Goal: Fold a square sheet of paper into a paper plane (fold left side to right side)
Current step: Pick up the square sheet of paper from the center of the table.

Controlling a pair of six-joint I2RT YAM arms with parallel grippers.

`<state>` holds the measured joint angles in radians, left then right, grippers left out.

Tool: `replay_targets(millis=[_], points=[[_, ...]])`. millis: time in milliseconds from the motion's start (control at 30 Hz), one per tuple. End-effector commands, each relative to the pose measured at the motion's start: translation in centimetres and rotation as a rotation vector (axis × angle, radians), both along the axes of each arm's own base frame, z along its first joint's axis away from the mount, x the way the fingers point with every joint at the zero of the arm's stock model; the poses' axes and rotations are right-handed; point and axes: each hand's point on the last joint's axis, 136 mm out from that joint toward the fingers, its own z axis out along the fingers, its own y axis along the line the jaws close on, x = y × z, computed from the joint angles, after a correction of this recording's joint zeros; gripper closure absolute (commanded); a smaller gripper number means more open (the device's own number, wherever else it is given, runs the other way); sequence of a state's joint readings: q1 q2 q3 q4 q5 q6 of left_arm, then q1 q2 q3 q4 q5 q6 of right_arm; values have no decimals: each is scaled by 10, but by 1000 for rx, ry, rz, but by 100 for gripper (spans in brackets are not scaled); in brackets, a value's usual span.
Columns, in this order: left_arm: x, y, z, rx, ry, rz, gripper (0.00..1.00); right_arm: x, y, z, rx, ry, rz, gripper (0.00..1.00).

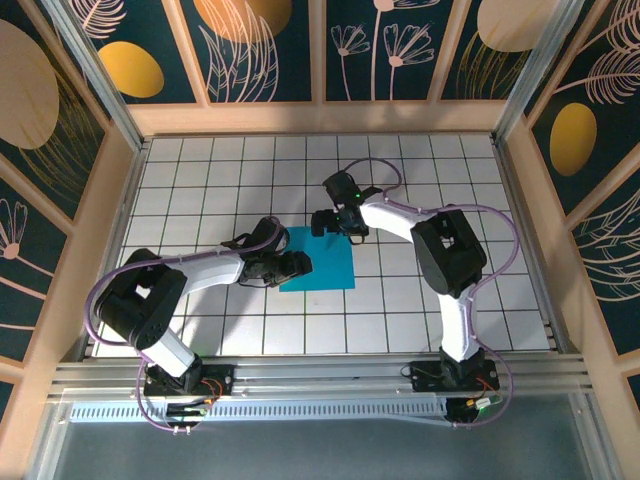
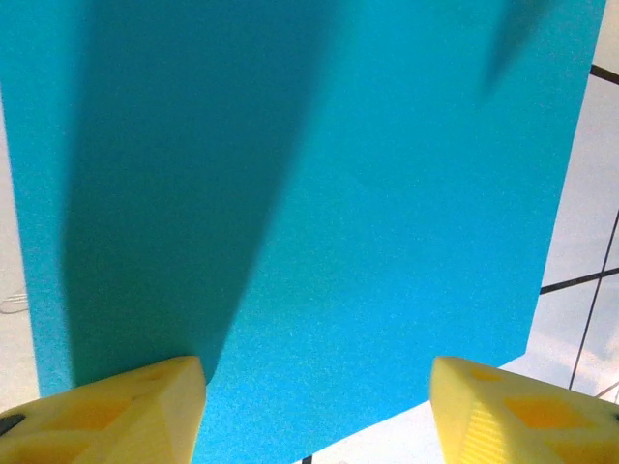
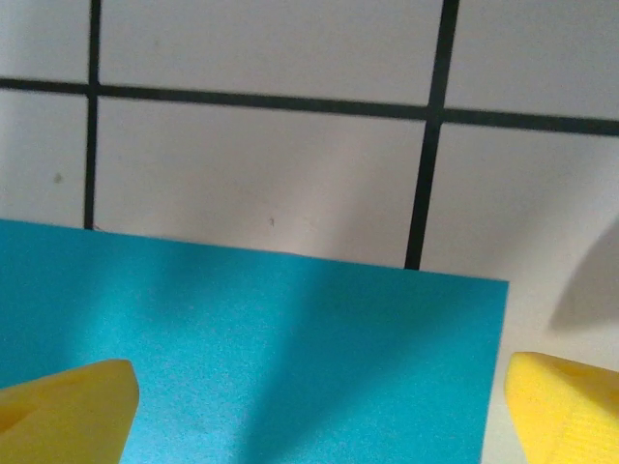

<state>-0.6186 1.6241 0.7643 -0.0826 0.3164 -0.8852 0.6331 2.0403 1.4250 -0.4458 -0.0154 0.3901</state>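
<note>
The square sheet of paper (image 1: pixel 325 262) lies flat and unfolded at the centre of the white grid table (image 1: pixel 420 320). We judge the main risk to be slippage: if the left gripper (image 1: pixel 297 266) pinches only the sheet's left edge, the thin paper may slide or buckle, skewing the crease. The left arm reaches in low from the left, its fingers (image 2: pixel 135 406) apart astride the sheet and grasping nothing. The right gripper (image 1: pixel 335 226) hovers over the far edge, jaws wide, empty.
</note>
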Motion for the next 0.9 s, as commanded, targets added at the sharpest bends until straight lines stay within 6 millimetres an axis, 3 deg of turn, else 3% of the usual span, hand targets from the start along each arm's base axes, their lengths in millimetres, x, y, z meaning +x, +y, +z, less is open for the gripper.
replay_targets(millis=[0, 267, 567, 867], points=[[-4, 4, -9, 27, 45, 25, 37, -5, 5, -8, -44, 21, 34, 6], [-3, 7, -13, 46, 37, 35, 37, -25, 11, -18, -69, 70, 72, 10], [2, 3, -9, 28, 19, 37, 38, -41, 17, -3, -97, 65, 109, 11], [6, -1, -5, 11, 6, 35, 39, -49, 20, -5, -92, 99, 143, 33]])
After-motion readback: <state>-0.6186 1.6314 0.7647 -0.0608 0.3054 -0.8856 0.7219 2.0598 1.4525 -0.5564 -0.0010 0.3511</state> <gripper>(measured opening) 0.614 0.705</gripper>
